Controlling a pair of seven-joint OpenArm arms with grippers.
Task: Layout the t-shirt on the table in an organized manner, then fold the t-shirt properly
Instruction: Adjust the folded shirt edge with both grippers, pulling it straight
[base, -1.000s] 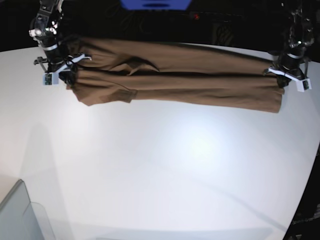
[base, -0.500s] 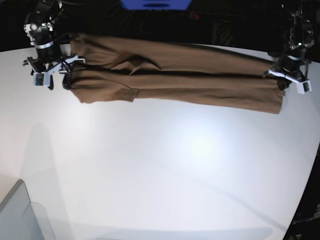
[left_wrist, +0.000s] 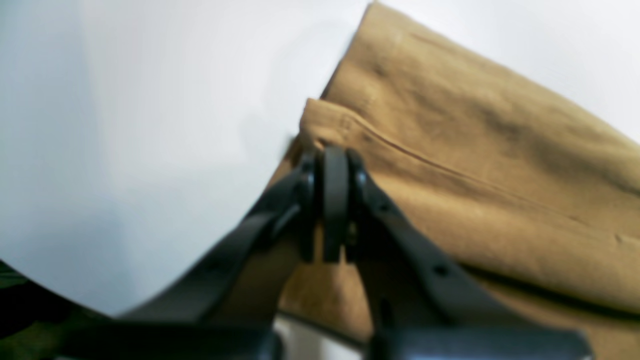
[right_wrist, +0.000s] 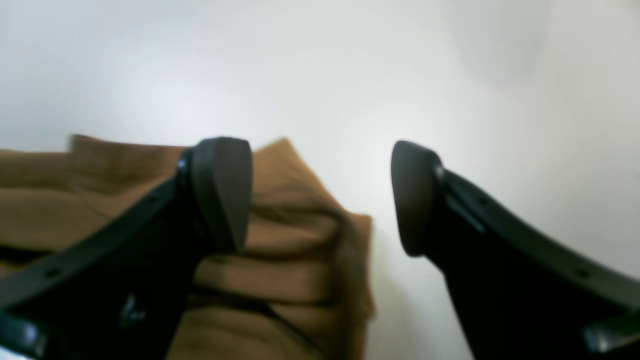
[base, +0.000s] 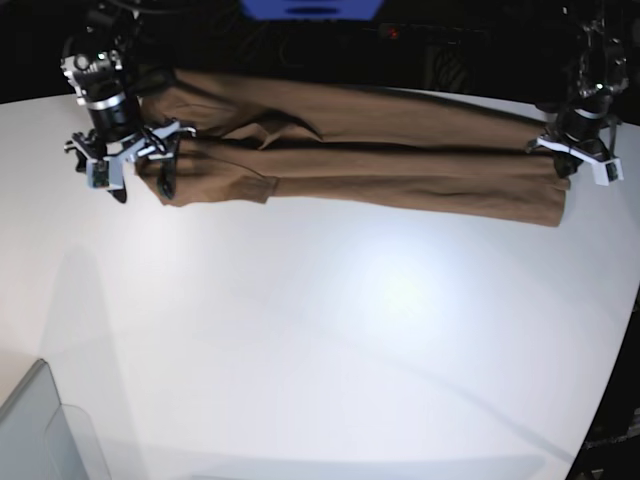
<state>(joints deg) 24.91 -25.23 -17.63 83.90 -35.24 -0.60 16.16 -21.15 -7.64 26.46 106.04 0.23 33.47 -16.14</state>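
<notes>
Since the earlier base frame the right end effector (base: 135, 168) has let go of the t-shirt (base: 350, 160) and its jaws now stand wide apart at the shirt's sleeve end. In the base view the shirt lies as a long folded band along the far side of the worktop (base: 330, 340), its long axis running between the two arms, and the left end effector (base: 570, 165) sits at its opposite end. In the left wrist view that left end effector (left_wrist: 334, 200) is closed, pinching the shirt's hem corner. In the right wrist view the shirt's bunched end lies just beneath and beside one finger (right_wrist: 222, 192), unheld.
</notes>
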